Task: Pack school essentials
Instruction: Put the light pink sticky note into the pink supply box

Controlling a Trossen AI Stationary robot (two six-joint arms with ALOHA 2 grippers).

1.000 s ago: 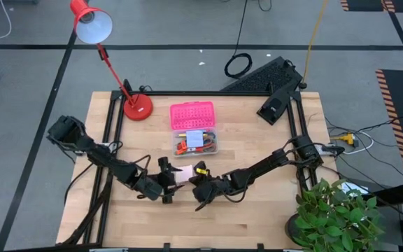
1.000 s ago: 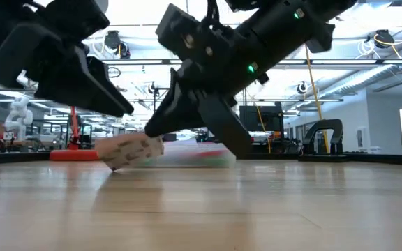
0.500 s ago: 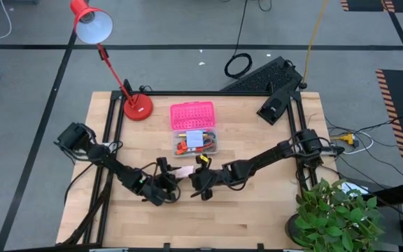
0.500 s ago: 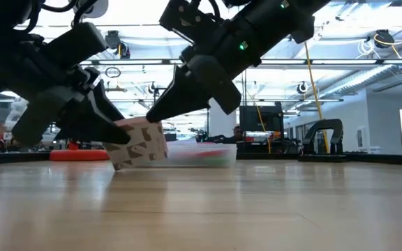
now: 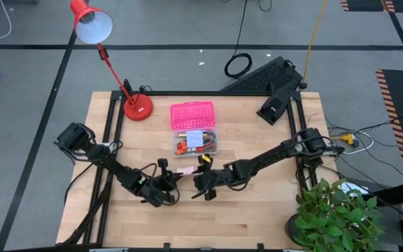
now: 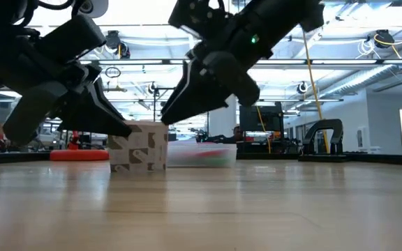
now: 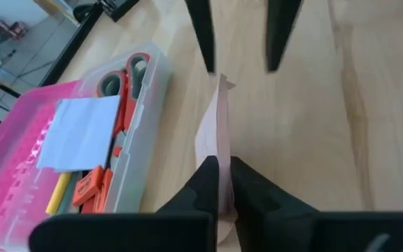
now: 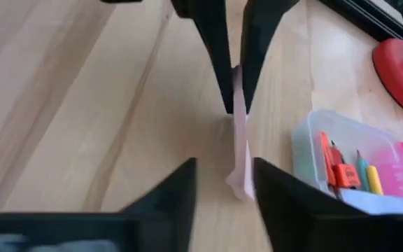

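Item: pink note pad (image 5: 185,170), one of the school essentials. We find it standing on edge on the table (image 5: 257,210), just in front of the clear box (image 5: 195,141), between our two grippers. We judge it is held upright so that a thin, flat pad can be gripped by its faces and lifted into the box.

Left gripper (image 5: 168,183): our fingers (image 7: 208,183) are closed almost together on the pad's near end, pinching its two faces.

Right gripper (image 5: 200,183): jaws stand parted around the pad's other end; in our right wrist view the fingers (image 8: 180,192) flank it with a gap on each side, so we hold nothing here.

Box contents: scissors (image 7: 124,77), a blue note pad (image 7: 82,129), pencils and small erasers. The pink lid (image 5: 192,115) lies open behind.
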